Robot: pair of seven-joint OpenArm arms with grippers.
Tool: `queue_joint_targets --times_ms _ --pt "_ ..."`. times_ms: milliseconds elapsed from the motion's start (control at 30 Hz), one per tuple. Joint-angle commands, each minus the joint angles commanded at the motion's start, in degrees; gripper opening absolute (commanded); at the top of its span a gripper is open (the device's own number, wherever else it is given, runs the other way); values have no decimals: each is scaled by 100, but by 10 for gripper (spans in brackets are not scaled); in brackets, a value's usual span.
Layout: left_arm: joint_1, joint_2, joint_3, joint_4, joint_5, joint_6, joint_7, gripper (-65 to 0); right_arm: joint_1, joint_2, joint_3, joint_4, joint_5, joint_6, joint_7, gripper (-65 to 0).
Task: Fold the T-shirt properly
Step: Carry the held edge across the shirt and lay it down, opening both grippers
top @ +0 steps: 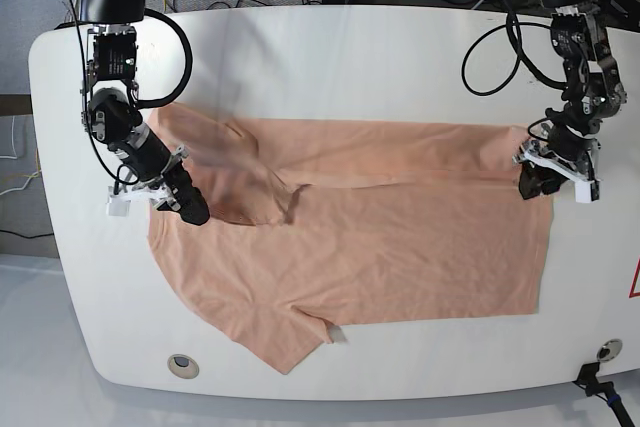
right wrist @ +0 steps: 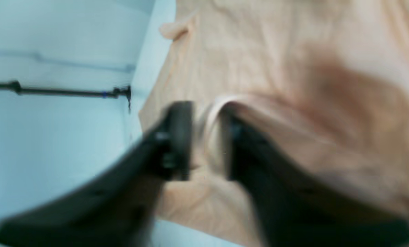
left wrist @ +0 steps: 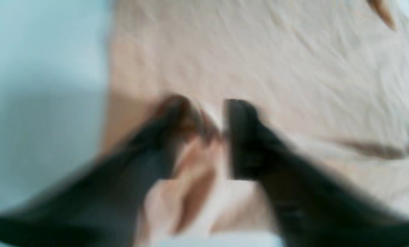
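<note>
The white table [top: 330, 37] carries the T-shirt [top: 400, 257] across most of its width, its far long side folded forward over the body, one sleeve pointing toward the near edge. Near the table's left edge in the base view, the right gripper [top: 194, 211] [right wrist: 206, 137] pinches a raised fold of fabric between its fingers. Toward the opposite edge, the left gripper [top: 534, 183] [left wrist: 213, 133] is closed on the shirt's folded corner, cloth bunched between blurred fingers
</note>
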Motion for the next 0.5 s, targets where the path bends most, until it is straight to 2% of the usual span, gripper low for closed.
queue_joint_targets --times_ms 67,133,267,333,400,500 --pt "-26 -185 9 9 0 0 -9 -194 18 123 -141 53 -149 0 0 -254" --pt "-35 -360 9 123 -9 0 -18 -189 18 281 -343 316 -352 0 0 -182" --pt "273 -747 -9 668 -9 0 -141 -189 -114 730 -659 1240 -1222 0 0 -174" --pt "782 -905 9 1029 26 0 -563 -189 -475 1002 -677 1732 -1811 0 0 -174" --pt "1257 -976 26 1319 378 -9 -976 -189 -818 1204 -677 2127 -2435 0 0 -174" --pt "1837 -941 26 1521 1037 -18 -1521 -189 -1486 1275 -440 2479 -3305 35 0 -174"
